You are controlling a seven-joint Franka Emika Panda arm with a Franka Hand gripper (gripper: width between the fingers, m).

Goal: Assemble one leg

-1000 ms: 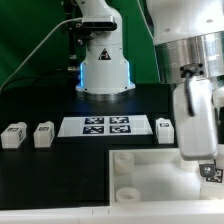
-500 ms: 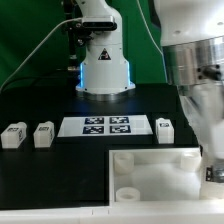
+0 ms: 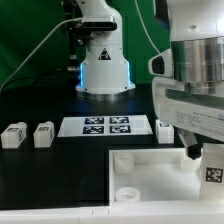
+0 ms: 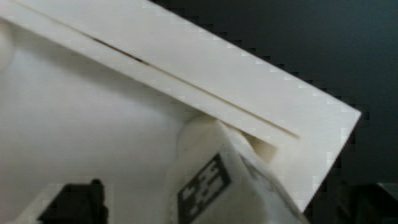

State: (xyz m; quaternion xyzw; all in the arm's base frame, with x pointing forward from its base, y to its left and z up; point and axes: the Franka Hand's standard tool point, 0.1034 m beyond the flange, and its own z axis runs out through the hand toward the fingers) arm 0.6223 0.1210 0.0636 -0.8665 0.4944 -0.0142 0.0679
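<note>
One leg (image 3: 212,172) pinched in the pincer (image 3: 208,160), over the white tray-like piece (image 3: 150,170), two legs (image 3: 28,135) apart.

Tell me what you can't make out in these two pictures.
- Exterior view: the hand is hidden behind the arm's bulky grey wrist housing; open or shut is unclear.
- Exterior view: a small white tagged plastic post is partly covered by the arm.
- Wrist view: the tagged white post is cut off by the edge; the fingertips are dark blurs.
</note>
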